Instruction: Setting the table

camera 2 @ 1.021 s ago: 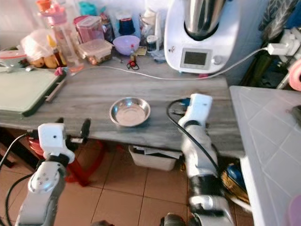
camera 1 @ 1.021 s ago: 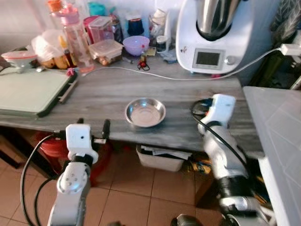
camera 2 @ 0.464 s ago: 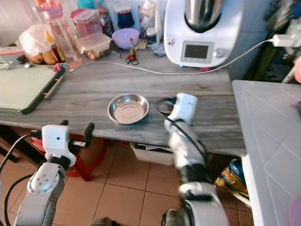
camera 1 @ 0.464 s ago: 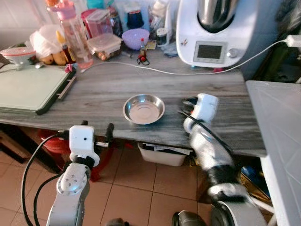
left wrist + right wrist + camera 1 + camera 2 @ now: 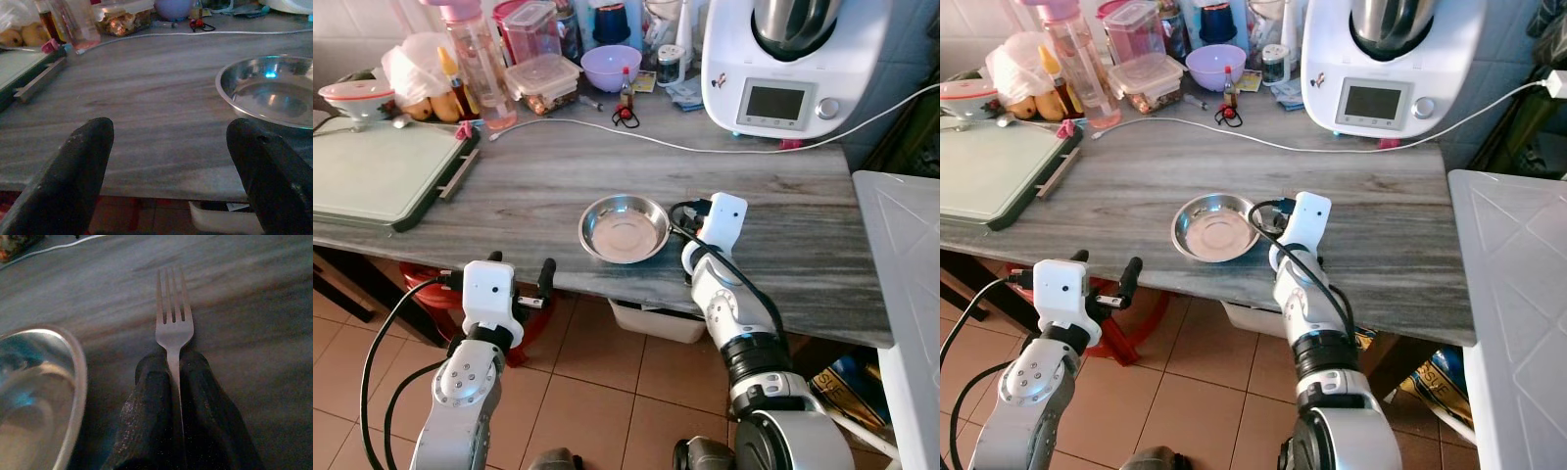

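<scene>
Right now the right gripper (image 5: 175,363) is clamped on a fork (image 5: 172,323), its handle pinched between the two black fingers (image 5: 152,382) and its tines sticking out ahead, low over the grey table (image 5: 529,196), probably touching it, just beside a steel bowl (image 5: 625,228) with nothing in it. Just above the table's near edge, the left gripper (image 5: 171,161) holds its jaws wide apart around nothing. At the back, a lidded plastic box (image 5: 547,82) holds some food.
</scene>
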Robot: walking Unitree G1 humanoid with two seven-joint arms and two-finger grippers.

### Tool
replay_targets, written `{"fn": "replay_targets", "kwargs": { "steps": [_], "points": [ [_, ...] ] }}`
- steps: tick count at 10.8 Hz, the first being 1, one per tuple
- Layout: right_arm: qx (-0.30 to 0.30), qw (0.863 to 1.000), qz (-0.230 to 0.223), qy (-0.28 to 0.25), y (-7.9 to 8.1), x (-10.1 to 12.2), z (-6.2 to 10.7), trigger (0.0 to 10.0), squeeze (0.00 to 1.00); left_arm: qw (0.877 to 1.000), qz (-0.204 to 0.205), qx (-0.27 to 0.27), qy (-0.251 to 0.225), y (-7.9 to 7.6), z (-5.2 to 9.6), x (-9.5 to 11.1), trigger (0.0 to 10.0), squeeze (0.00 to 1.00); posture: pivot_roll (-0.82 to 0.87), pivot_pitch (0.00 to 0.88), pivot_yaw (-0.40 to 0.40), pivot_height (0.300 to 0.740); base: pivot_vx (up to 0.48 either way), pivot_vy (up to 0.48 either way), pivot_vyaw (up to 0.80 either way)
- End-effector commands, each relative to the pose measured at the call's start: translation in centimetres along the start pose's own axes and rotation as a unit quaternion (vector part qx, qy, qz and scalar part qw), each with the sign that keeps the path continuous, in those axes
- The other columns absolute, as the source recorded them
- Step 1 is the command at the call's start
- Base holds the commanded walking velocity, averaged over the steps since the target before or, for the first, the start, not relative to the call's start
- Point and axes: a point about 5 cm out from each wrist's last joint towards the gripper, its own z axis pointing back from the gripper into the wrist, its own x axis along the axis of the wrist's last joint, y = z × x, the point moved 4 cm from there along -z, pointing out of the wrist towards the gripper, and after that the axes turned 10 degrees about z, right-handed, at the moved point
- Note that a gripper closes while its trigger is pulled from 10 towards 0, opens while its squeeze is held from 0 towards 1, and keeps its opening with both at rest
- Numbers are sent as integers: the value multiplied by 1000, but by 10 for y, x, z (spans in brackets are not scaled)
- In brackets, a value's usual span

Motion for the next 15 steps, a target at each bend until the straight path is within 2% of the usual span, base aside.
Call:
{"fn": "replay_targets", "kwargs": {
  "steps": [1,3,5,7,8,10,13,14,15],
  "points": [
    [-1,1000,-11,17,3,-7,0,10000,0,1000,2,-3,1,-1,1,1,10000,0,23,91,78,740,0,0,0],
    [-11,999,-20,32,2,-12,2,10000,0,1000,3,-5,1,-2,0,1,10000,0,22,90,73,740,0,0,0],
    [-39,999,-1,34,-11,-18,7,10000,0,1000,5,-7,1,-4,0,1,10000,0,18,89,69,740,0,0,0],
    [-42,998,8,44,-13,-24,9,10000,0,1000,7,-10,1,-5,-1,1,10000,0,16,90,68,740,0,0,0],
    [-44,998,5,47,-14,-25,10,10000,1000,1000,7,-11,0,-5,-1,1,10000,0,16,90,67,740,0,0,0],
    [-46,998,3,41,-15,-22,10,10000,1000,1000,8,-11,0,-6,-1,1,10000,0,18,91,66,740,0,0,0],
    [-49,999,19,-5,-20,-1,14,10000,1000,1000,10,-11,-2,-6,0,1,10000,0,13,94,64,740,0,0,0],
    [-50,998,28,-23,-23,7,17,10000,259,1000,11,-11,-2,-7,0,1,10000,0,12,94,63,740,0,0,0],
    [-60,997,30,-30,-31,12,21,10000,82,1000,11,-12,-3,-7,-1,1,10000,0,10,95,61,740,0,0,0]
  ]
}}
